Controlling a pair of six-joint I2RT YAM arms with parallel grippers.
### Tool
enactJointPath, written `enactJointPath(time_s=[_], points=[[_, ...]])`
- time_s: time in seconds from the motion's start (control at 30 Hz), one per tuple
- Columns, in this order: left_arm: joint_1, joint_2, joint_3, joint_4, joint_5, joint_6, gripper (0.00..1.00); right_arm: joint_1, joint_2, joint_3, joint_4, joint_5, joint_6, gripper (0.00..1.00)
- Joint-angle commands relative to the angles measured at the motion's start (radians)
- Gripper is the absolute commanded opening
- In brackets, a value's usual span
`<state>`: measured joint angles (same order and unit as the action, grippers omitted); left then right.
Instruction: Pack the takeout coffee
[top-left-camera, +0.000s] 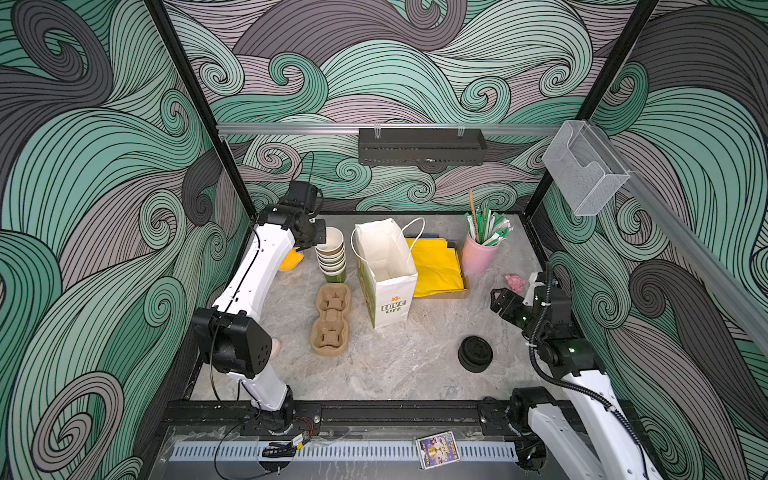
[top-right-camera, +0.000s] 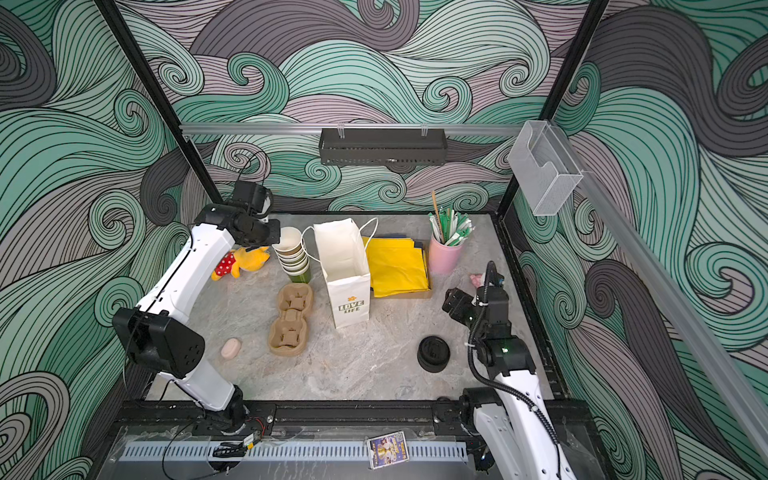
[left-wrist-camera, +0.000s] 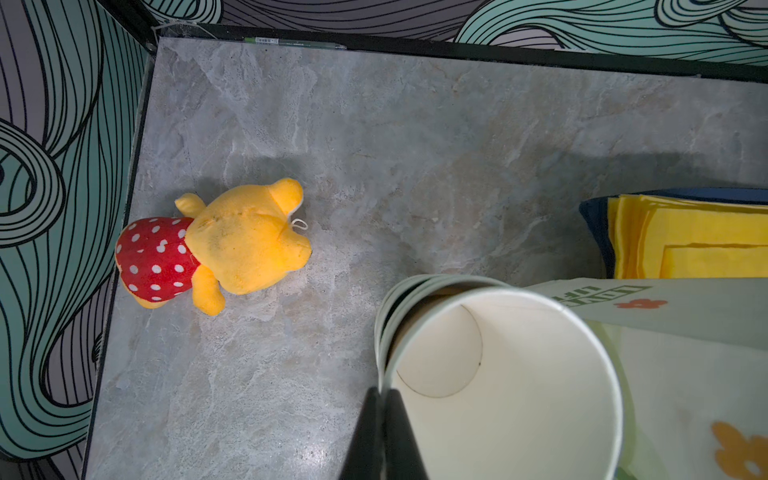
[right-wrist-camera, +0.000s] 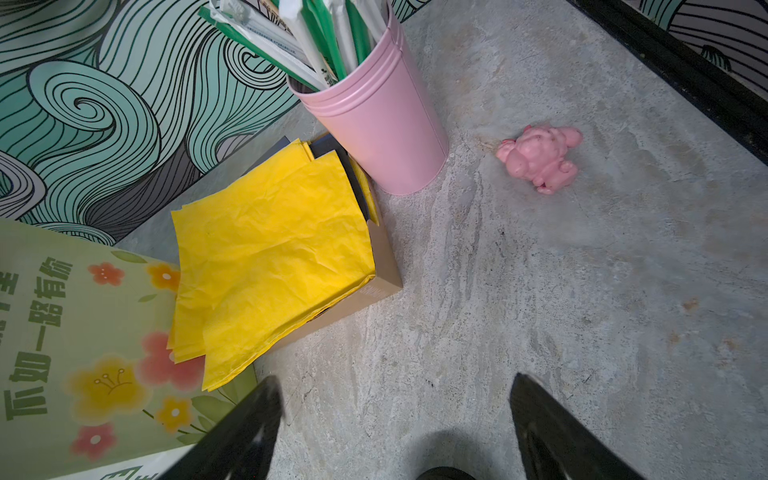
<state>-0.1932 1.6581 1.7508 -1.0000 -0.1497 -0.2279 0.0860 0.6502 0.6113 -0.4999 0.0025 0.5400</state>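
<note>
Two hands: what is each doing?

My left hand (left-wrist-camera: 380, 392) is pinched shut on the rim of the top cup (left-wrist-camera: 519, 374), one finger inside and one outside. My right hand (right-wrist-camera: 395, 380) hangs open over bare desk (right-wrist-camera: 540, 291).

And the coffee to be packed?

I see no lidded coffee in any view. The cup I hold has no lid. It sits in the leaning stack (top-left-camera: 331, 253) at the back left, just beside the paper bag (top-left-camera: 386, 270). The black lids (top-left-camera: 476, 353) lie well apart, front right.

What could go wrong?

The thin rim may crumple or slip from so small a grip. Nested cups cling, so several may rise together. A sideways pull could also tip the stack into the bag.
</note>
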Motion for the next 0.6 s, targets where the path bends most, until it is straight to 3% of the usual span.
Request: enactJointPath(time_s=[0.0, 0.57], points=[[-0.012, -0.058, 0.018, 0.025, -0.014, -0.019, 0.0, 0.006, -0.015, 0.033, -0.027, 0.02, 0.017, 0.86], [-0.017, -0.135, 0.041, 0.043, 0.003, -0.039, 0.0, 0.006, -0.031, 0.042, -0.041, 0.022, 0.013, 0.86]])
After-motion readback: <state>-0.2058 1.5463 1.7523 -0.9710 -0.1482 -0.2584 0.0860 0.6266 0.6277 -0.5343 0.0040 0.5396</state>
